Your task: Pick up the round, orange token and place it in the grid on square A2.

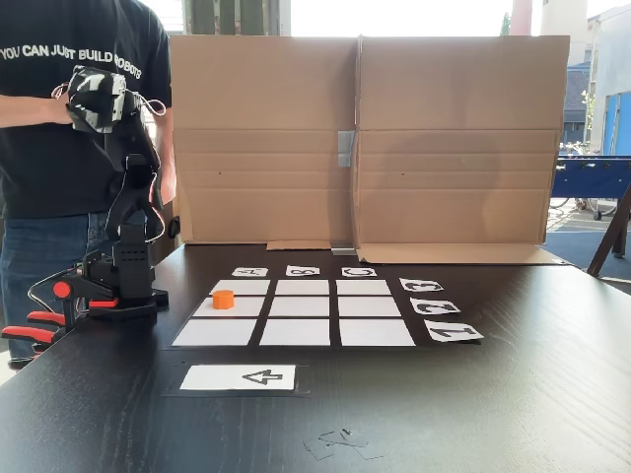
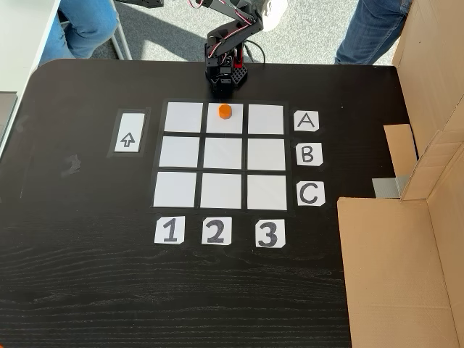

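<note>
The orange token (image 1: 223, 299) (image 2: 225, 111) stands upright on square A2 (image 1: 241, 307) (image 2: 225, 125) of the grid (image 1: 301, 307) (image 2: 223, 154), the middle cell of the row beside letter card A. The arm is folded back above its base (image 1: 118, 286) (image 2: 223, 76) at the grid's A side. Its gripper (image 1: 96, 99), covered in a black-and-white pattern, is raised high and well clear of the token. The jaws are hidden, so whether they are open or shut is unclear. Nothing is seen held.
A person in a black shirt (image 1: 59, 59) stands behind the arm, forearm beside the gripper. A cardboard screen (image 1: 365, 138) (image 2: 420, 188) lines the table's far side. A white arrow card (image 1: 239, 376) (image 2: 127, 133) lies beyond column 1. Orange clamps (image 1: 39, 320) hold the base.
</note>
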